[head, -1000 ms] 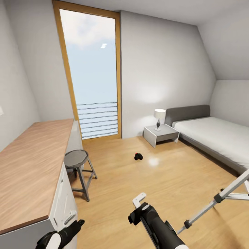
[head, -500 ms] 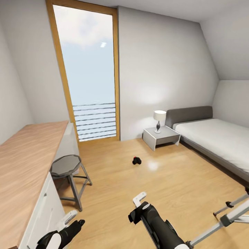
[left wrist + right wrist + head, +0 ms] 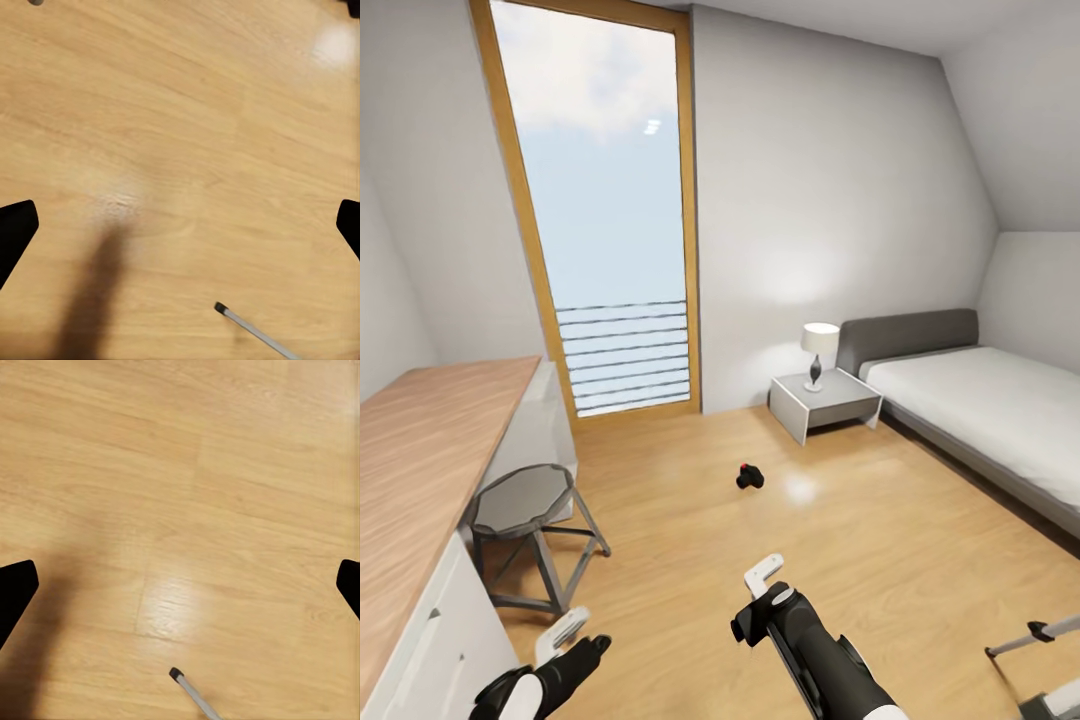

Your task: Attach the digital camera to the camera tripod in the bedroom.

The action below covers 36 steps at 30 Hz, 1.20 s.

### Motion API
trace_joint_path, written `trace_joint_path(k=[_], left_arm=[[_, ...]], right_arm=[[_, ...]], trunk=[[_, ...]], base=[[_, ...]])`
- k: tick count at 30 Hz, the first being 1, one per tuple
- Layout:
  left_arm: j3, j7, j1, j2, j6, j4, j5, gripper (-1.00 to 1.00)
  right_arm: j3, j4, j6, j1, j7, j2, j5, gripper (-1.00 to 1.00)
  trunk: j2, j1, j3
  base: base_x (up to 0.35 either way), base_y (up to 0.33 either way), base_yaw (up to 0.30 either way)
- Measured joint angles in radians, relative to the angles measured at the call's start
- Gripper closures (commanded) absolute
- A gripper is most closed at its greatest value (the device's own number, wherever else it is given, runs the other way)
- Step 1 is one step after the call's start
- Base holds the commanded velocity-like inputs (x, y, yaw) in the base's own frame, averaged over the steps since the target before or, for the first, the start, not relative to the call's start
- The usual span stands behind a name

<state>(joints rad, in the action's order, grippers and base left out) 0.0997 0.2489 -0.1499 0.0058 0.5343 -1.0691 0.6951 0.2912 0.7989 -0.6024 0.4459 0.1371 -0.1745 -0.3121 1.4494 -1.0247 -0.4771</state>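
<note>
Digital camera (image 3: 750,476) lies mid-floor, out in front of the nightstand (image 3: 825,402) | camera tripod (image 3: 1032,637) leg pokes in by the floor's near right edge | left end effector (image 3: 565,634) spread wide, nothing in it | right end effector (image 3: 762,578) spread too, empty, over bare floor (image 3: 225,495)

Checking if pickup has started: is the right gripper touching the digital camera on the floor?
Apart. In the head view, the digital camera lies on the wooden floor well beyond the right gripper, with bare floor between them.
</note>
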Motion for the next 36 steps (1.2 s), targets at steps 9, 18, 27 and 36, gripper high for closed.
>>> trace_joint_path(k=[9,18,27,36], left_arm=[[-0.010,0.001,0.000,0.000,0.000,0.000,0.000,-1.00],[-0.014,0.001,0.000,0.000,0.000,0.000,0.000,-1.00],[-0.054,0.002,-0.001,0.000,0.000,0.001,-0.001,-1.00],[-0.065,0.005,-0.001,0.000,0.000,0.001,-0.001,-1.00]], right_arm=[[0.000,0.003,0.000,0.003,0.002,0.000,0.000,-1.00],[0.000,0.004,0.000,0.004,0.003,0.000,0.001,-1.00],[0.000,0.005,0.001,0.005,0.003,0.000,0.000,-1.00],[0.000,0.005,0.001,0.005,0.004,0.000,0.001,-1.00]], trunk=[[0.000,0.000,0.000],[0.000,0.000,0.000],[0.000,0.000,0.000],[0.000,0.000,0.000]], base=[[0.044,-0.002,0.048],[0.174,0.000,0.219],[0.045,0.000,0.083],[0.206,0.007,0.011]])
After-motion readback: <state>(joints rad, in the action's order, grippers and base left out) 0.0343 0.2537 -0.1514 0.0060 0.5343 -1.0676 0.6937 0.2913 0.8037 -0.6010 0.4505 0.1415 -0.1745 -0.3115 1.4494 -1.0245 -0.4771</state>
